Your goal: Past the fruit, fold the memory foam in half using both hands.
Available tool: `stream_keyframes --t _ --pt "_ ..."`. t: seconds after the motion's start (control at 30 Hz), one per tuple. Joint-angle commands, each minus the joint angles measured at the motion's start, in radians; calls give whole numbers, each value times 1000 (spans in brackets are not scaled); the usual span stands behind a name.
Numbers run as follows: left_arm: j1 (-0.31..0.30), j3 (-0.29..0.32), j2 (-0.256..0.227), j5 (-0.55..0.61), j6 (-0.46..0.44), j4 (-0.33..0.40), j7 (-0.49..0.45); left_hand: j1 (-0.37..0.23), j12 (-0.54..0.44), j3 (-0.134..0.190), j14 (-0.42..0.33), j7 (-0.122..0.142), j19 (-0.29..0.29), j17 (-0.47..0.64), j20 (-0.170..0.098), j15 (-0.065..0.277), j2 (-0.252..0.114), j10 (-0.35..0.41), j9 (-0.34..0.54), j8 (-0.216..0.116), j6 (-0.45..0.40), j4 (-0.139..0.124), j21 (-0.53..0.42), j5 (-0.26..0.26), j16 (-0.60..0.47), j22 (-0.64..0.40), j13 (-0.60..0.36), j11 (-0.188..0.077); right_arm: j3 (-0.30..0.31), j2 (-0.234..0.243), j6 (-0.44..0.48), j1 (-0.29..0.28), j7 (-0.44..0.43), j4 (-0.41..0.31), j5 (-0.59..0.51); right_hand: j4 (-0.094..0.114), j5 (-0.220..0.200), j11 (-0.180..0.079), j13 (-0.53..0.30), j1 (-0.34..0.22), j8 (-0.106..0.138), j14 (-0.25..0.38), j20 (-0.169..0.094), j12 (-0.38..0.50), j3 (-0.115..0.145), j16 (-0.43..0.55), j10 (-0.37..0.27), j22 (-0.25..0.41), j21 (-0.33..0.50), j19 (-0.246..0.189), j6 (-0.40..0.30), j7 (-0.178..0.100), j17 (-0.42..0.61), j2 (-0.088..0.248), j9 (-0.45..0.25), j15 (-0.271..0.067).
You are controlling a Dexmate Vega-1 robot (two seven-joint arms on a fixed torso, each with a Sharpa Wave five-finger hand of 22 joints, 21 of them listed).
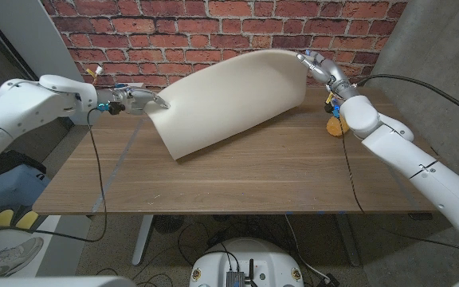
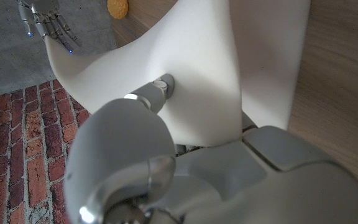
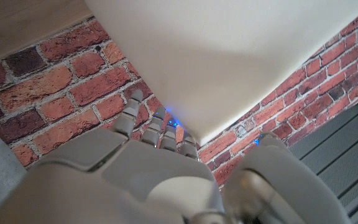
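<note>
- Wooden worktop (image 1: 237, 179) stood before a red brick wall (image 1: 174, 32), grey wall to the right.
- Foam (image 1: 229, 100) arched above it, near edge resting on the wood.
- Left robot hand (image 1: 138, 101) gripped one corner; right robot hand (image 1: 319, 64) was open at the opposite.
- Fruit (image 1: 336, 126) lay beside the right arm.

Looking at a wooden desk (image 1: 237, 179) with plank grain, sitting in front of a brick wall. Lying on it: a cream memory foam sheet (image 1: 229, 100), front edge resting on the wood near the middle, rest of it curling up off the surface toward the back. Also sitting on the desk, a small orange-yellow fruit (image 1: 335, 126) near the right edge, well apart from the foam's grounded edge.
</note>
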State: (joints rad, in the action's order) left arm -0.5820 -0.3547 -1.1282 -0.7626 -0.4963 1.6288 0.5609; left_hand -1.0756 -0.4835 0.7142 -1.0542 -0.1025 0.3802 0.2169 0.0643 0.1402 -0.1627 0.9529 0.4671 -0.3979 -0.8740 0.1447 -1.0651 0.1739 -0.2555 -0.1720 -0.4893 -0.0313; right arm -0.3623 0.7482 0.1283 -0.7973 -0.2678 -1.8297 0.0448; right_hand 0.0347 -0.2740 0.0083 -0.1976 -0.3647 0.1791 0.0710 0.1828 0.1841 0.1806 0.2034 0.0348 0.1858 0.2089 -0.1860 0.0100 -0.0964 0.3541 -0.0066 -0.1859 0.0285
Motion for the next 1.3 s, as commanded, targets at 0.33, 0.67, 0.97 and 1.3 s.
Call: stream_keyframes --t 0.33,0.67,0.97,1.3 --pt "99 -56 15 74 -64 -33 -12 -23 -225 7 2 -49 4 5 1 5 -31 77 18 3 -49 -5 -7 5 -7 -3 -209 -32 -66 -39 80 -32 -270 -31 -332 -200 37 3 0 -362 98 -57 -28 114 127 32 3 -2 29 -45 29 -7 -123 70 -3 -46" --pt "207 -124 32 182 -147 -23 -15 -21 -230 7 11 -42 3 11 1 4 -33 74 30 7 -43 -10 -9 4 -7 -3 -218 -33 -195 10 134 36 -132 -39 -499 -202 58 -56 5 -465 195 354 -139 182 216 136 -484 0 82 -297 -578 2 -149 87 4 -161" --pt "223 -118 49 193 -173 -12 -53 -22 -235 9 8 -46 9 14 -2 0 -33 71 39 10 -43 -11 -12 3 -10 -4 -226 -31 -254 26 130 80 7 -49 -560 -201 59 -63 5 -475 196 373 -151 174 233 121 -531 0 84 -316 -660 -9 -156 73 5 -178" --pt "154 -44 63 130 -227 45 -206 -23 -236 13 5 -46 15 15 -10 -2 -33 70 44 13 -46 -11 -16 4 -12 -4 -226 -30 -329 37 158 154 238 -78 -636 -196 58 -88 5 -461 184 368 -136 161 229 107 -547 0 81 -320 -688 -26 -157 54 5 -190"
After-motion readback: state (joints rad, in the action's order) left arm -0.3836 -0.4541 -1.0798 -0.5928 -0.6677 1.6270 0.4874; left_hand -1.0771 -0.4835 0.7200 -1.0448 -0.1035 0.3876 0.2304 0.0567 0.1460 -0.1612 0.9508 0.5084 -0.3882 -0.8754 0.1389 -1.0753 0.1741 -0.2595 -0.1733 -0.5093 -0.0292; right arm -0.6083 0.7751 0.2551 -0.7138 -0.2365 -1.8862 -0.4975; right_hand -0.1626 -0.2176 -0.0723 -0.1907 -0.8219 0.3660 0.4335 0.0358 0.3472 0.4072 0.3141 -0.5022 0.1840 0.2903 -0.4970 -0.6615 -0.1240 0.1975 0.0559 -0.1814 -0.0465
